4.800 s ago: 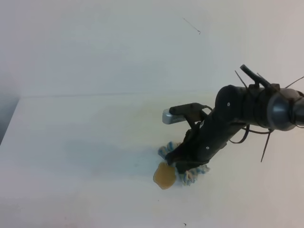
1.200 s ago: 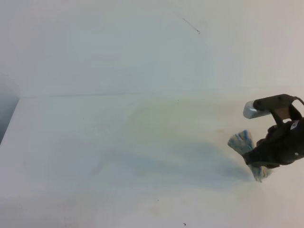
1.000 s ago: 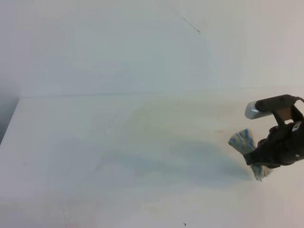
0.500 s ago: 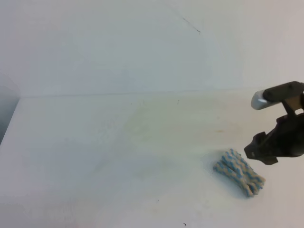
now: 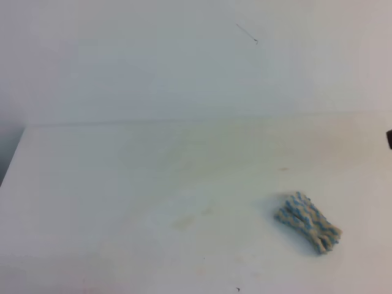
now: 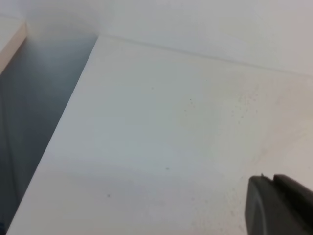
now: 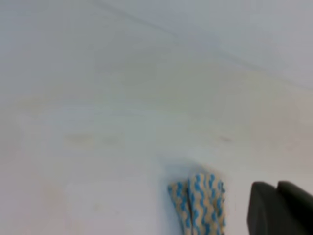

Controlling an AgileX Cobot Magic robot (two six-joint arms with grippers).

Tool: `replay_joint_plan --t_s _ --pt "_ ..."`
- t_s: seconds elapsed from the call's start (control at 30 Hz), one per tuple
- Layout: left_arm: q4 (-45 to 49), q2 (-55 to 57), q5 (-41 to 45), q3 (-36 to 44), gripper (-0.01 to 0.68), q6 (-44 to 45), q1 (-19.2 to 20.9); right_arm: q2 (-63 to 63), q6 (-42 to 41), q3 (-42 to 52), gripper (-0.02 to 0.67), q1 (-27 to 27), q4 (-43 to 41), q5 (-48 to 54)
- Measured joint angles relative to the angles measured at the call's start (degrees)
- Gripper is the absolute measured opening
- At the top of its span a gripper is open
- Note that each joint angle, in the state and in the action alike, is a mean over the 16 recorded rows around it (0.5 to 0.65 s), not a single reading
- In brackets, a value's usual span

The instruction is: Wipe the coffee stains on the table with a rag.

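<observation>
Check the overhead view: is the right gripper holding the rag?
No. The rag lies bunched on the table by itself, with nothing touching it.

bare test bench – white table (image 5: 122,184), pale wall (image 5: 153,61).

Rag (image 5: 307,222) on table (image 5: 122,184) — front right, wall (image 5: 153,61) behind.

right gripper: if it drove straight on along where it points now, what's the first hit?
Probably the rag: it lies on the table just ahead of the right gripper's dark tip, slightly right of centre. Depth is unclear, so it could pass beside it and meet bare table.
</observation>
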Motion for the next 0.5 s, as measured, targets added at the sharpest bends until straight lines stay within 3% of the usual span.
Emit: replay_joint_plan --t_s 0.17,0.5 --pt "0.0 0.0 0.1 0.0 0.001 0.0 0.0 -4.2 0.1 0.0 0.013 0.0 -0.8 0.3" --pt "0.0 0.0 0.2 0.0 0.001 0.0 0.0 -6.5 0.1 0.8 0.001 -0.2 -0.8 0.2"
